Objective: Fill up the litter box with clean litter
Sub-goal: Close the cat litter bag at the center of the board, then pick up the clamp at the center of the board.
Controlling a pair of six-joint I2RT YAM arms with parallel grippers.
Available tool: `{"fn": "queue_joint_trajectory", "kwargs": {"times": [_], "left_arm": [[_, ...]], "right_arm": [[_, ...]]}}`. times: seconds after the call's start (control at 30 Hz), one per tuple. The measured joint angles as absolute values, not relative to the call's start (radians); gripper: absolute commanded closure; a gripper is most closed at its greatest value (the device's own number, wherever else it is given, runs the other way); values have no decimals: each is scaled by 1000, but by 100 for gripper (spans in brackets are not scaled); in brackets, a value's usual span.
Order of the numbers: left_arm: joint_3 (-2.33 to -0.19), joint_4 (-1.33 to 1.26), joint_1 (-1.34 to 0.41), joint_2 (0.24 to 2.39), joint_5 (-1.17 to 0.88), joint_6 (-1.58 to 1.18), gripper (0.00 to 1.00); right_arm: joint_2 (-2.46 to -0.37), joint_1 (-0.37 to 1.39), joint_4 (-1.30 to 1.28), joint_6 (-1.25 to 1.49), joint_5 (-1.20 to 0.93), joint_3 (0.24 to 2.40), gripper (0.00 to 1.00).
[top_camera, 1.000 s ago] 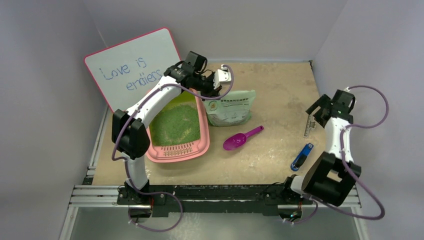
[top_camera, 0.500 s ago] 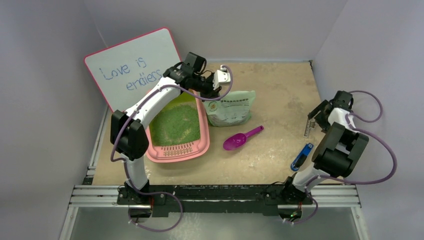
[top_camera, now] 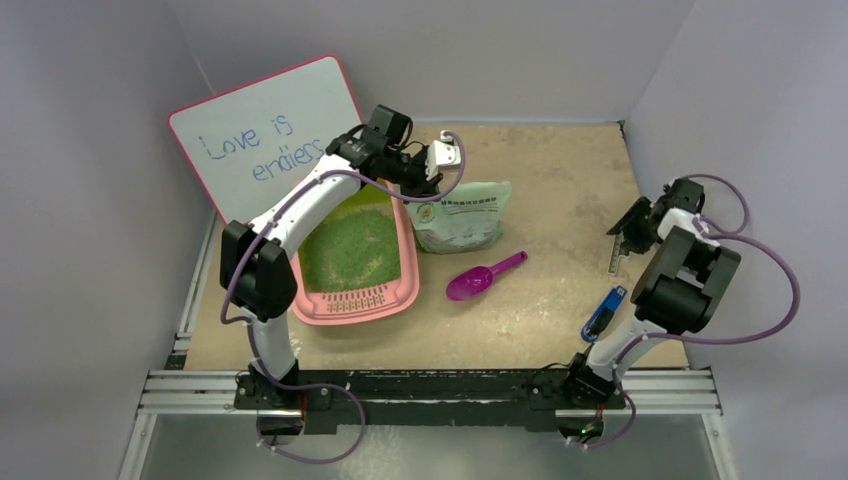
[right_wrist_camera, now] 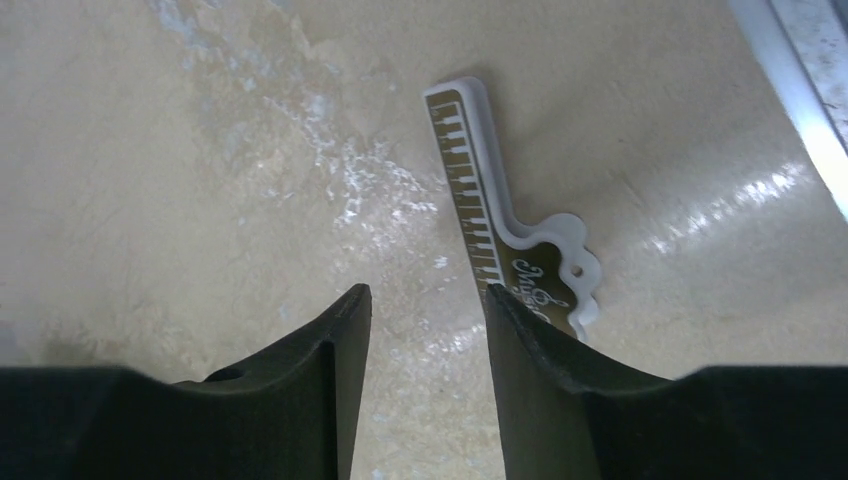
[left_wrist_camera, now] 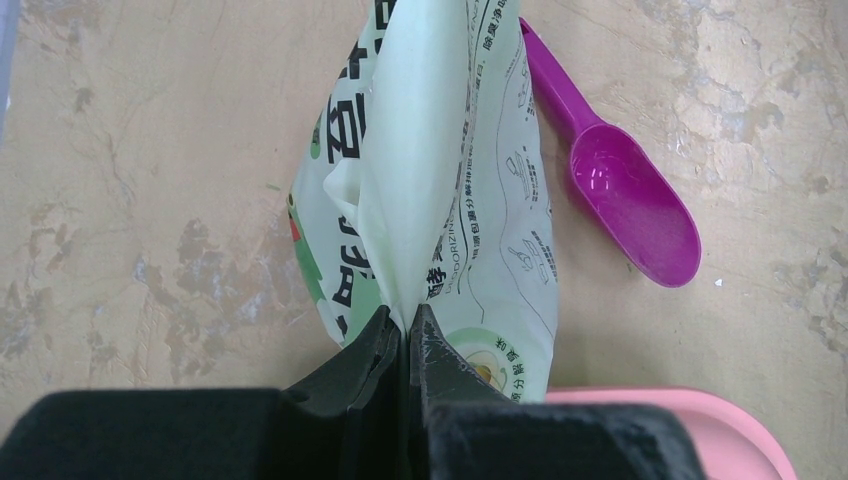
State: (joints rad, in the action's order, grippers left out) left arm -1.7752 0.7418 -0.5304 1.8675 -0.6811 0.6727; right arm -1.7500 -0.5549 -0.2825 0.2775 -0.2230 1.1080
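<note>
The left gripper (left_wrist_camera: 408, 335) is pinched tight on a fold of film at the top of the bag (left_wrist_camera: 480, 200), its jaws meeting with only the thin plastic between them. The bag hangs away from the fingertips toward the table, and the scoop (left_wrist_camera: 620, 185) lies just past it on the far side. The box (top_camera: 410, 275) sits directly beneath and behind this wrist, its pink rim showing at the edge of the wrist view. A bed of green litter (top_camera: 350, 250) already covers much of its floor. The litter is loose as coarse sand and cannot be gripped, so it has to ride in the bag or the scoop. The bag is soft and slick and will likely sag and shift its weight as it tips, so a hold low on a corner seems safer than the top fold alone. The scoop looks stiff and light — best taken by its handle. The right gripper (right_wrist_camera: 426, 300) hovers well apart from all this with its jaws partly spread and empty, a flat piece printed with piano keys lying just ahead of one fingertip.
</note>
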Motion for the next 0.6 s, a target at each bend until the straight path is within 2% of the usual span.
{"fn": "queue_joint_trajectory", "kwargs": {"times": [0.07,0.27,0.43,0.6], "left_arm": [[-1775,741,-530,1868,-681,673,100],[-1774,741,-530,1866,-685,673,100],[-1773,741,-530,1866,-685,672,100],[-1773,741,-530,1866,-685,673,100]], "right_arm": [[-1761,-554,-284,271,-254,1118,39],[-1741,-534,-313,257,-221,1132,25],[-1697,-531,-350,254,-70,1184,23],[-1736,-539,-349,253,-65,1240,23]]}}
